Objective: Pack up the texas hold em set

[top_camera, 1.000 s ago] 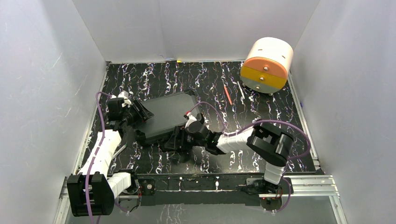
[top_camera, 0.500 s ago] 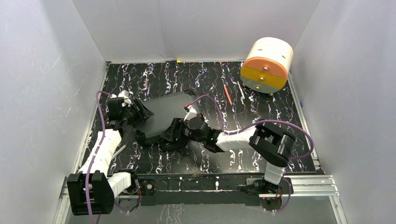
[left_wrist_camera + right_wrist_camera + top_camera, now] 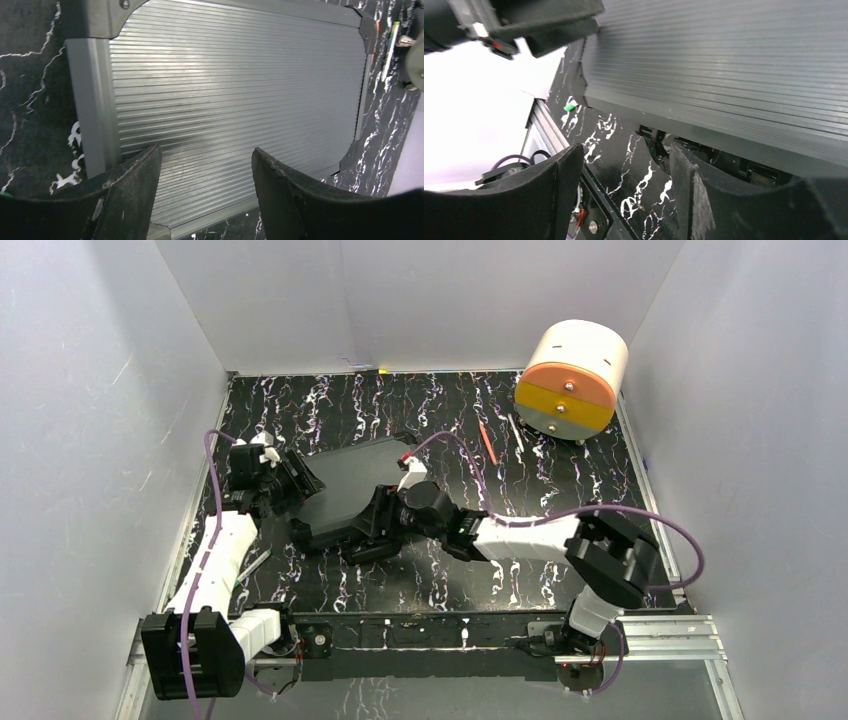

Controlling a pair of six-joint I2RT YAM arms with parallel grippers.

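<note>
The texas hold em set shows as its black ribbed case (image 3: pixel 358 483), lying at an angle left of the table's middle; its contents are hidden. In the left wrist view the ribbed lid (image 3: pixel 235 85) fills the frame. My left gripper (image 3: pixel 298 483) hovers at the case's left end, open (image 3: pixel 205 165), with nothing between its fingers. My right gripper (image 3: pixel 368 530) is at the case's near edge, open (image 3: pixel 626 170). Its right finger (image 3: pixel 704 195) sits just below the lid's front rim (image 3: pixel 724 125), where a dark gap shows under the lid.
A big white-and-orange cylinder (image 3: pixel 572 380) lies at the back right. Thin orange and white pens (image 3: pixel 500 440) lie between it and the case. White walls enclose the black marbled table (image 3: pixel 560 480) on three sides, and a metal rail (image 3: pixel 640 632) runs along the near edge.
My right arm has risen and moved further in against the case's near edge, and its jaws have narrowed a little. My left gripper has shifted slightly back and left.
</note>
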